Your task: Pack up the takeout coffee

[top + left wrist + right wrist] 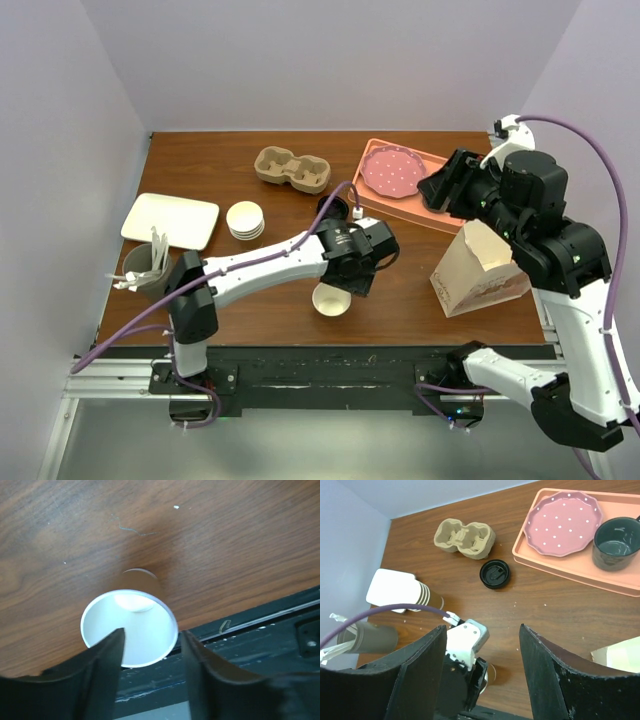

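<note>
Takeout coffee cup (331, 301) loose at lower centre of the overhead view, lid off.

I read the cup as pale tan outside and plain white inside, its open mouth facing straight up. It looks upright, though I cannot be sure. My left hand (152, 635) hangs released just above its rim. The black lid (495, 574) lies apart, beside the pulp carrier (465, 539). My right hand (482, 630) is spread, gripping nothing.

Walls: I see pale purple walls (330, 60) on three sides.
Desk: my desk (200, 165) is dark brown wood, black rail (330, 362) in front.
Light: soft, even.
</note>
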Controlling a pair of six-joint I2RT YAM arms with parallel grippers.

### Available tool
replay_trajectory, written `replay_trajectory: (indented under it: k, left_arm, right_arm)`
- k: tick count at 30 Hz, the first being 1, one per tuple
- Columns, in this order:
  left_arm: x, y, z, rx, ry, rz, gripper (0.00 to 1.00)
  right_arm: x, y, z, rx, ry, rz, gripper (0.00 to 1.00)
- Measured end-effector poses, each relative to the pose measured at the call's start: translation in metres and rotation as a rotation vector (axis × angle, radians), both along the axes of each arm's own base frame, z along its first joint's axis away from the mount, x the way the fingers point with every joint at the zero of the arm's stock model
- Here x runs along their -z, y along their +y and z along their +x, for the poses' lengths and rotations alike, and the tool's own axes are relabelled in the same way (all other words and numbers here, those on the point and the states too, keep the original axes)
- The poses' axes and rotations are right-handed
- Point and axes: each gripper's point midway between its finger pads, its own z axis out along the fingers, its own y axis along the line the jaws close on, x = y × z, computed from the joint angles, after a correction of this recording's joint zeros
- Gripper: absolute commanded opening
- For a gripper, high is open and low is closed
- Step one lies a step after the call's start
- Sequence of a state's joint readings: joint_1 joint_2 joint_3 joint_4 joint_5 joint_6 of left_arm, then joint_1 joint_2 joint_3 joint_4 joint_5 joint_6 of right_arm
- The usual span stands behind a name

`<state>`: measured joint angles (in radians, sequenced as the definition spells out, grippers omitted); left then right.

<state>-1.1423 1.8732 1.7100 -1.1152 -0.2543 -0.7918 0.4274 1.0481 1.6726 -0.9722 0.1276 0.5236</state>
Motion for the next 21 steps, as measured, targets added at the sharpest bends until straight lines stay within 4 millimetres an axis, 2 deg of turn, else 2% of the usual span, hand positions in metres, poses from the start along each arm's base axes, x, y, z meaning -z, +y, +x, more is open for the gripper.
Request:
replay_trajectory:
  k: [1,2,6,7,8,10,13,18,21]
  left_arm:
    - [-0.006,-0.001,0.000,-0.010,-0.006,-0.020,0.70]
    - [-0.014,-0.001,0.000,-0.020,-0.013,-0.042,0.78]
    - [-0.057,0.007,0.006,-0.078,-0.057,-0.202,0.88]
    - [-0.065,0.015,0.008,-0.100,-0.065,-0.239,0.96]
    - [-0.074,0.027,0.012,-0.135,-0.079,-0.277,1.00]
    - [-0.089,0.057,0.020,-0.217,-0.116,-0.347,1.00]
    - [-0.109,0.097,0.019,-0.301,-0.202,-0.452,1.00]
    - [-0.133,0.125,0.002,-0.309,-0.303,-0.618,1.00]
    - [-0.140,0.136,-0.002,-0.315,-0.342,-0.673,1.00]
  right_arm:
    - [-0.001,0.001,0.000,-0.003,-0.001,0.006,0.64]
    - [0.000,0.003,0.002,-0.007,0.003,0.011,0.64]
    - [0.012,0.016,0.017,-0.019,0.044,0.037,0.59]
    - [0.018,0.021,0.023,-0.024,0.062,0.037,0.58]
    - [0.026,0.026,0.030,-0.028,0.083,0.035,0.55]
    - [0.045,0.040,0.050,-0.050,0.130,0.025,0.54]
    - [0.084,0.066,0.091,-0.092,0.218,-0.006,0.52]
    - [0.177,0.107,0.150,-0.175,0.399,-0.137,0.50]
    - [0.218,0.136,0.173,-0.242,0.442,-0.234,0.49]
